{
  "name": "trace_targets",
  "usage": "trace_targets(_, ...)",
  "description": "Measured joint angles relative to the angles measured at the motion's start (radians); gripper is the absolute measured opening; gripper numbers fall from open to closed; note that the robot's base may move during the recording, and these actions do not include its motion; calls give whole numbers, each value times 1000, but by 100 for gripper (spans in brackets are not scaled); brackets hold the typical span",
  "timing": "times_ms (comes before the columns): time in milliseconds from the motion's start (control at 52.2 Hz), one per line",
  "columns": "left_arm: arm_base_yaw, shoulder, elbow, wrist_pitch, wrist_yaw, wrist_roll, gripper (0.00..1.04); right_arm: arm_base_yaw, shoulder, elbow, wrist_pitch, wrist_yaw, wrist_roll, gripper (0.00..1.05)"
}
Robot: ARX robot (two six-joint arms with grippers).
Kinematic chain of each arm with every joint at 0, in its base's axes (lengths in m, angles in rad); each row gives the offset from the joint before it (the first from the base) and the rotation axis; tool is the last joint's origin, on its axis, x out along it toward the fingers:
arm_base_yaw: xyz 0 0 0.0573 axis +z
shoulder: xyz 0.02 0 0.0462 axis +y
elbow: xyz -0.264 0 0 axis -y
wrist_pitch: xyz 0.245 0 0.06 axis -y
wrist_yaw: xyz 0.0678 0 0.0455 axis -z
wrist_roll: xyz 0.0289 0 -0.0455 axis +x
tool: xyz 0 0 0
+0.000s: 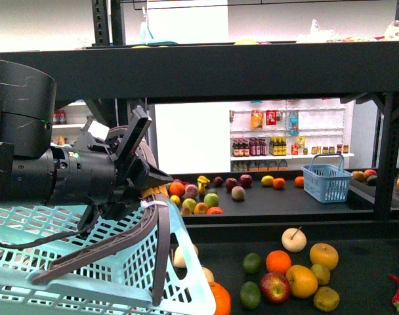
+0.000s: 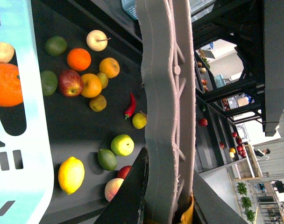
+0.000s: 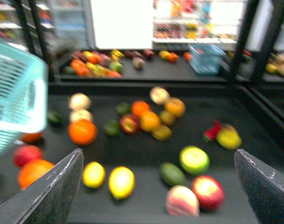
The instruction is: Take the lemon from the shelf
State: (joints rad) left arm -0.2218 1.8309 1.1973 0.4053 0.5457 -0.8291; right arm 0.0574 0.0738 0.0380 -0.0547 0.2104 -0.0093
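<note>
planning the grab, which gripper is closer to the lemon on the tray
Right, most likely. The right gripper hangs open over the tray, the lemon just ahead between its fingers. The left gripper is shut on the basket handle, the lemon beyond the basket.

Grocery shop: loose fruit [image 1: 278,261] on black shelf [image 1: 252,72] trays; white shelving [image 1: 288,156] of bottles [image 1: 252,146]; blue shopping basket [image 1: 327,182].
</note>
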Motion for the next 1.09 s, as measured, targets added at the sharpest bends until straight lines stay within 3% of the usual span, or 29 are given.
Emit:
trace_targets(19, 0, 0, 0, 0, 0, 1, 11, 2, 54, 10, 12, 48, -1, 97)
trace_targets(57, 0, 0, 1, 0, -2, 0, 11, -19, 156, 24, 73, 51, -1, 97)
trace_targets(249, -3, 2, 1, 0, 3, 1, 11, -200, 713, 193, 447, -195, 4, 97)
trace_targets(326, -3, 2, 1, 0, 3, 2, 11, -254, 983, 327, 507, -294, 13, 97)
trace_targets(421, -3, 2, 1, 0, -3, 1, 11, -282, 1267, 511, 452, -386, 43, 97)
trace_targets(555, -3, 3, 1, 0, -2, 6, 11, -267, 1636, 778, 349, -428, 45, 97)
trace_targets(823, -3, 4, 1, 0, 2, 2, 11, -150, 2102, 1220, 199, -353, 4, 97)
trace_targets(1091, -3, 4, 1, 0, 0, 3, 11, -52, 2385, 1430, 128, -293, -6, 97)
